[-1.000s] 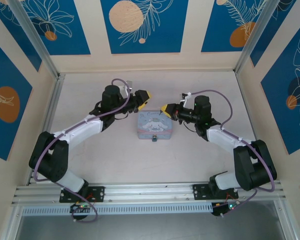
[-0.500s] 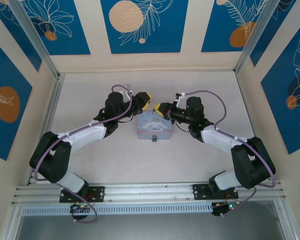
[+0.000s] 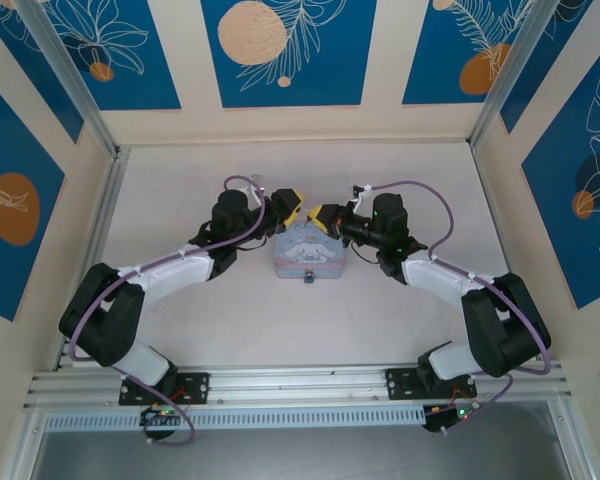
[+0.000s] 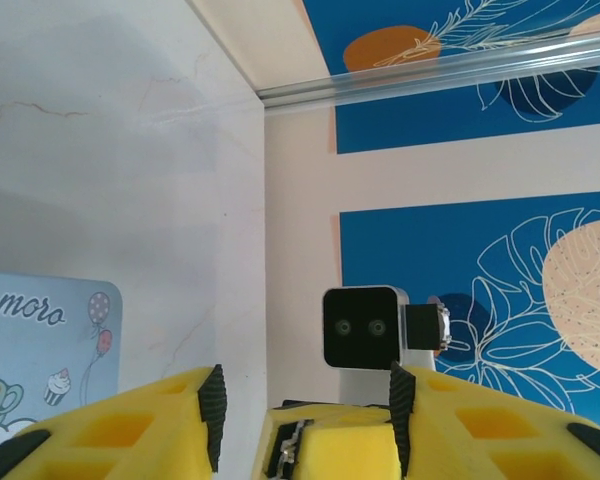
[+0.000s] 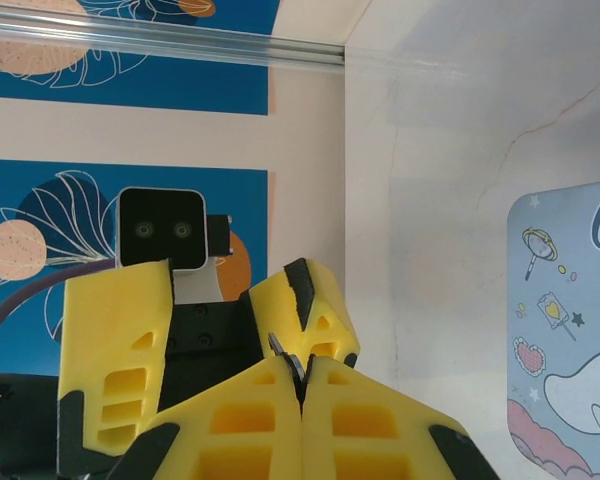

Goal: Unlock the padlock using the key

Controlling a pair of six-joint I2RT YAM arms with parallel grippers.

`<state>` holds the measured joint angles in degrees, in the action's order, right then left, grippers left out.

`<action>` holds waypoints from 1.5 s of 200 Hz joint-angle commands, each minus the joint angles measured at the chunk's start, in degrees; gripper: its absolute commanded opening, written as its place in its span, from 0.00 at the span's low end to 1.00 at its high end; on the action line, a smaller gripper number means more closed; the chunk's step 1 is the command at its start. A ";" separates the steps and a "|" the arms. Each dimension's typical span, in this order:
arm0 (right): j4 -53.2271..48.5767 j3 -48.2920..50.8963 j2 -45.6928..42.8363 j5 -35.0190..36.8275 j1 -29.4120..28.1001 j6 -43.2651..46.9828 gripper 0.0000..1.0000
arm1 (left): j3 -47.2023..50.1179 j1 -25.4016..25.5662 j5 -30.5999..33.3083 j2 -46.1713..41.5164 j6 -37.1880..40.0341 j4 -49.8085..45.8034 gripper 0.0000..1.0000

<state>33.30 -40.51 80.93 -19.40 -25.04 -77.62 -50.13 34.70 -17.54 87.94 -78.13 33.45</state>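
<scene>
**Clearance over the tabletop [image 3: 180, 190].** The tin box [image 3: 308, 255] stands at centre, with the padlock [image 3: 307, 279] at its near edge. Above its far edge the left claw [image 3: 292, 210] and right claw [image 3: 321, 216] stand tip to tip. The right, closed on the key [image 5: 288, 358], sits between the left's parted fingers [image 4: 130, 430] and takes up that gap. Bare tabletop lies on every side of the box. Panel walls [image 3: 280, 50] and corner posts [image 3: 80, 90] bound the back and both sides.
</scene>
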 commanded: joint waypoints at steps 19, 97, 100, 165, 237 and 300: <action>2.42 -2.03 0.99 1.23 -0.53 -0.78 0.00 | -0.58 1.40 0.70 0.99 -0.84 2.73 0.41; 3.08 -1.57 1.89 0.94 -0.54 -1.16 0.00 | -0.75 2.66 1.63 1.95 -1.51 3.84 0.25; 3.15 -1.51 1.95 1.02 -0.54 -1.13 0.00 | -0.84 2.71 1.64 2.01 -1.51 3.88 0.24; 3.56 -0.81 1.79 0.40 -0.05 -1.38 0.00 | -1.38 3.20 1.99 2.64 -1.29 3.51 0.00; -3.37 5.06 -7.36 -3.00 8.12 2.36 0.54 | -3.61 3.10 2.60 2.19 4.41 -0.11 0.00; -5.14 2.40 -8.27 -8.49 12.34 7.72 0.52 | -5.32 3.16 0.70 2.16 9.33 0.29 0.00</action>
<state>28.75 -35.94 71.59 -23.79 -13.30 -73.36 -53.23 37.32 -15.40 90.13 -72.84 33.39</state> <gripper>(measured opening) 0.543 0.043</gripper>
